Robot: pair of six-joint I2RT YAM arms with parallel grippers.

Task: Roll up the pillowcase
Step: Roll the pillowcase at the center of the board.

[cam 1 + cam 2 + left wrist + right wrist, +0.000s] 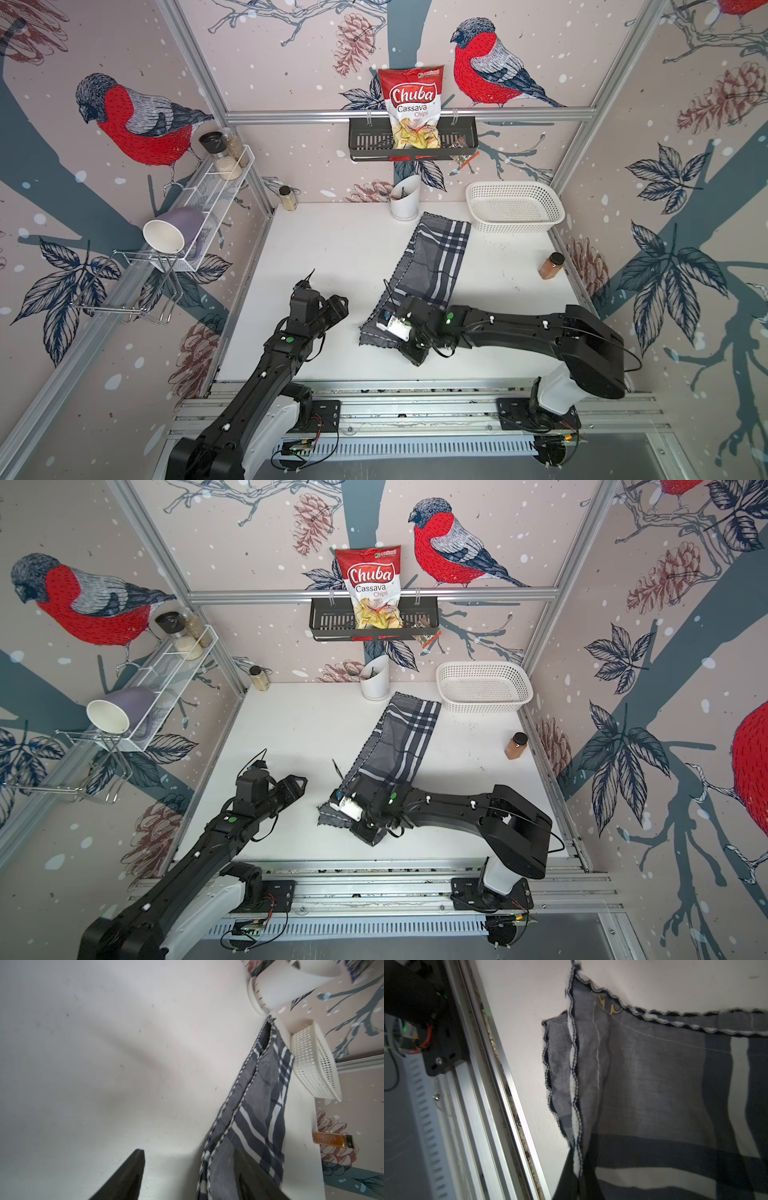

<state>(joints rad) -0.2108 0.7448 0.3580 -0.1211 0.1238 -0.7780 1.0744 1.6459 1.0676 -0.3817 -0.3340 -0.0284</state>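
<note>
The pillowcase (436, 257) (399, 742), grey plaid with a stitched edging, lies folded into a long strip running from the back of the white table toward the front. My right gripper (415, 355) (370, 835) is at the strip's near end, shut on the near edge of the pillowcase (654, 1084), which bunches up into its jaws (577, 1180). My left gripper (338, 305) (297, 783) (188, 1153) hovers open to the left of the pillowcase (259, 1105), with nothing between its fingers.
A white basket (515, 208) and a white utensil holder (405, 199) stand at the back by the strip's far end. A brown spice bottle (550, 266) is at the right edge, a small jar (287, 198) in the back left corner. An aluminium rail (415, 399) runs along the front.
</note>
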